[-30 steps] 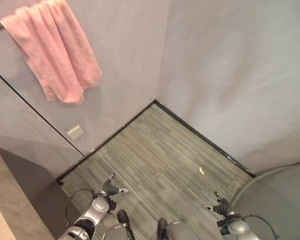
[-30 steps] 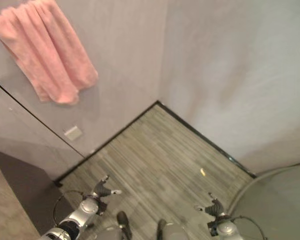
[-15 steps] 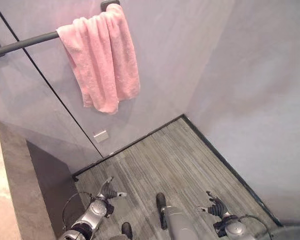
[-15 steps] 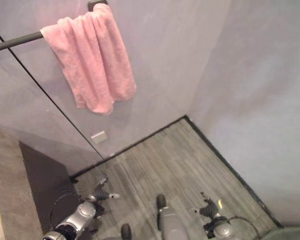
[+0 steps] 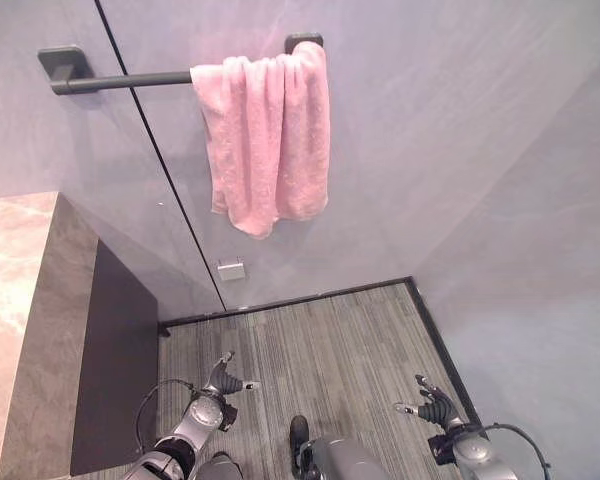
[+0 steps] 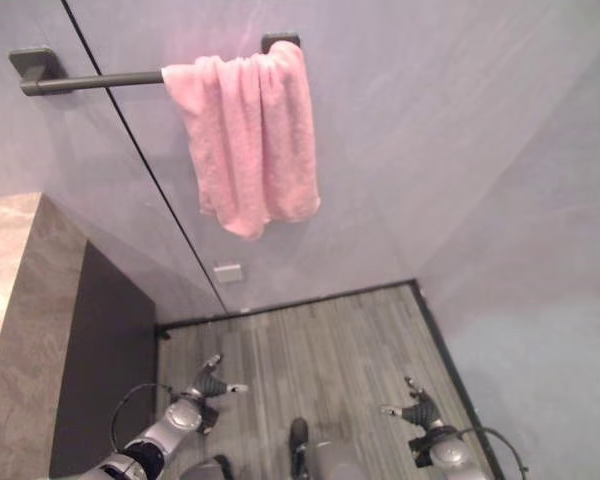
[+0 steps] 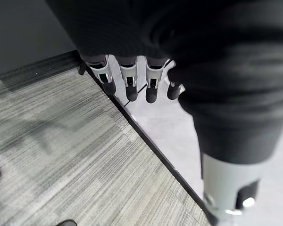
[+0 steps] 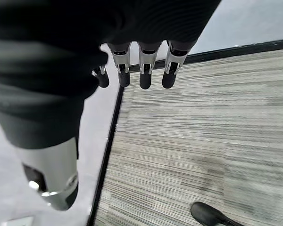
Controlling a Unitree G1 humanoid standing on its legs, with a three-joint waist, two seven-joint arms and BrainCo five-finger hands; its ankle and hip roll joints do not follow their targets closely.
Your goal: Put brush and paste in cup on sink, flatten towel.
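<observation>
You've got both hands hanging low over the floor (image 5: 310, 350) with nothing in them; the left hand (image 5: 223, 382) has its fingers (image 7: 130, 80) straight and relaxed, thumb off to the side, and past them you see just striped floor and the dark strip along the foot of the wall; the right hand (image 5: 432, 408) is the same deal, fingers (image 8: 145, 71) loosely straight and spread a little, holding nothing, with floor past the tips.

The towel (image 5: 266, 140) is well above and ahead of both hands, closer to your left hand's side than the right; it's pink, bunched up into folds and draped over the right end of a dark rail (image 5: 130, 80) on the wall (image 5: 430, 130); the bottom edge hangs uneven, one corner lower than the rest, so it isn't flat; nothing of yours is touching it.

Off to the outside of your left hand there's a counter (image 5: 20, 300) with a pale stone top and a dark panel below, rising well above hand level; a thin dark seam (image 5: 160, 160) runs down the wall from behind the rail to the floor, ahead of the left hand; a small white plate (image 5: 231, 270) sits low on the wall under the towel, between the towel and your left hand; I can't spot a brush, paste or cup in the parts you can see.
</observation>
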